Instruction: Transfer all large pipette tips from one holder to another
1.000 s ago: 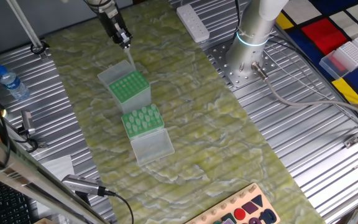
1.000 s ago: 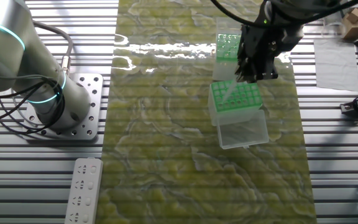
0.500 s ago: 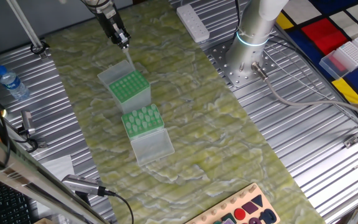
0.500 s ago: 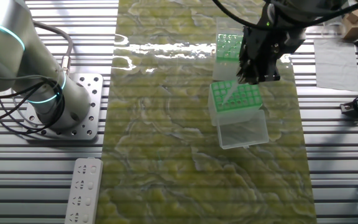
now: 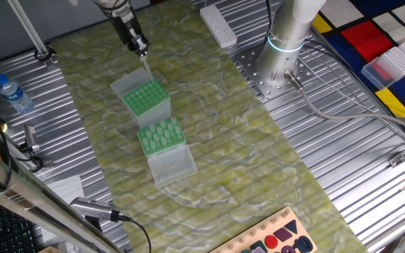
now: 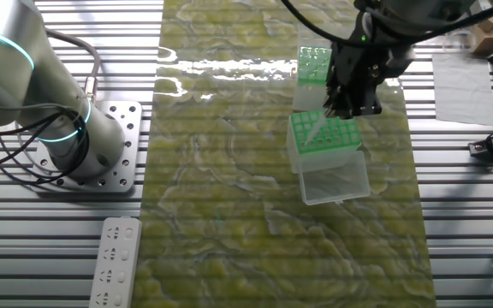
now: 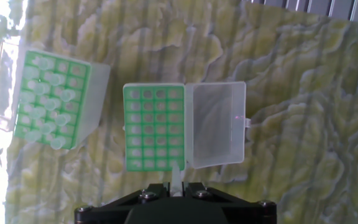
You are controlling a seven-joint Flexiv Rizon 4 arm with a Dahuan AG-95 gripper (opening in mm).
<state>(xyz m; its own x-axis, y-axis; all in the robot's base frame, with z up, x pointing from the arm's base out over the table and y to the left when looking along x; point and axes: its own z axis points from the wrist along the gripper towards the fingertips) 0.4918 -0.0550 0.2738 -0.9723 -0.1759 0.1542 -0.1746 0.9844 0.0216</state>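
The hand [image 5: 140,49] hangs above the far box [image 5: 146,99], clamped on one tip [image 7: 177,177] that points down from between its fingers. In the hand view the tip sits at the bottom centre, its end over the near edge of that box's green rack. In the other fixed view the hand [image 6: 342,104] is over the upper edge of the same box [image 6: 325,134], with the tip [image 6: 313,130] slanting across the green plate (touching or just above, cannot tell).

Two boxes stand on the yellow-green mat [image 5: 209,133] on the worktop [image 5: 343,161], near each other and not touching. The box under the hand has its clear lid [image 7: 218,124] swung open flat to one side; its holes look empty in the hand view. The second box [image 5: 162,135] is where the tips [image 5: 161,133] are: pale mint cones standing in its rack, also seen in the hand view at the left [image 7: 47,99] (roughly twenty, exact count unclear, a few holes at the top bare). Its clear lid [image 5: 171,165] is open too.

Counts: one hand, one tip held, two boxes, two open lids.

Off the mat: one water bottle [image 5: 11,93] at the left edge, one white power strip [image 5: 219,26] near the arm base [image 5: 281,56], one board with coloured shapes [image 5: 276,239] at the bottom.
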